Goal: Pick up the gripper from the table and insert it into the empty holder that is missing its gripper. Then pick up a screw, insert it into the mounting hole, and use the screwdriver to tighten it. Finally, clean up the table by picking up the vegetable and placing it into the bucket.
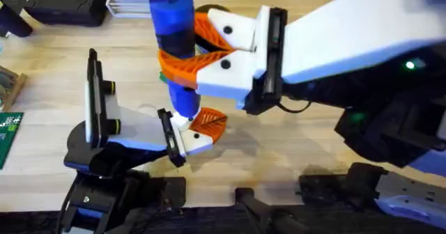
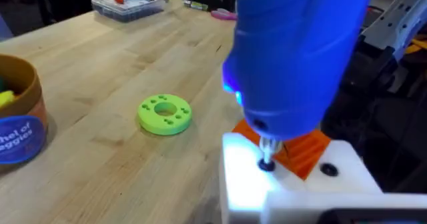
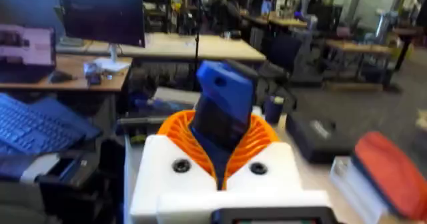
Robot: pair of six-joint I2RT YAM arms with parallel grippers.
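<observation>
Clamped upright between the orange ribbed pads of the right gripper: blue screwdriver, close under the overhead camera, thin metal tip pressed into a small dark hole on the white holder. Just beside that tip, seated against the holder: orange gripper wedge. Below the screwdriver in the overhead view: left gripper with white fingers and an orange pad, jaw state impossible to tell. Apart from the holder on the bare wood table: lime-green disc. Farther still from the holder: bucket, blue label and orange rim, at the table's edge.
</observation>
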